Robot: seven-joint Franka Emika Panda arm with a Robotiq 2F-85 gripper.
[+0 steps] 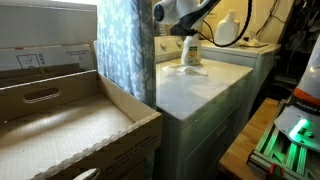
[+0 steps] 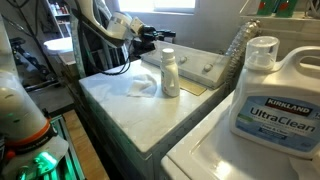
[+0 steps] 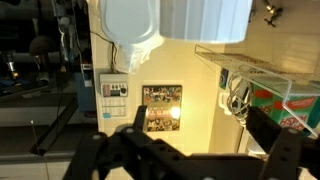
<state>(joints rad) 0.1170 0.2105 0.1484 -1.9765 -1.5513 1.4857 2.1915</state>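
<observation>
Laundry-room washer top [image 2: 110,105]: small white bottle [image 2: 170,72] upright, crumpled white cloth [image 2: 140,86] beside the bottle; gripper [image 2: 165,38] wide open, empty, hovering above the bottle, seemingly at approach stage, where a grasp calls for lowering around the bottle.

Small white plastic bottle [image 2: 170,73]: pale label. Crumpled white cloth [image 2: 140,87] at its 9 o'clock. Off-white washer lid [image 2: 115,112]. Black metal gripper [image 2: 163,38]. Large white detergent jug [image 2: 270,95]: blue label, white lettering. Fabric curtain [image 1: 125,45]: blue-white mottled print. Tan cardboard box [image 1: 60,120].

The arm [image 2: 103,22] holds its hand [image 2: 160,40] level, fingers [image 3: 283,148] spread wide.
</observation>
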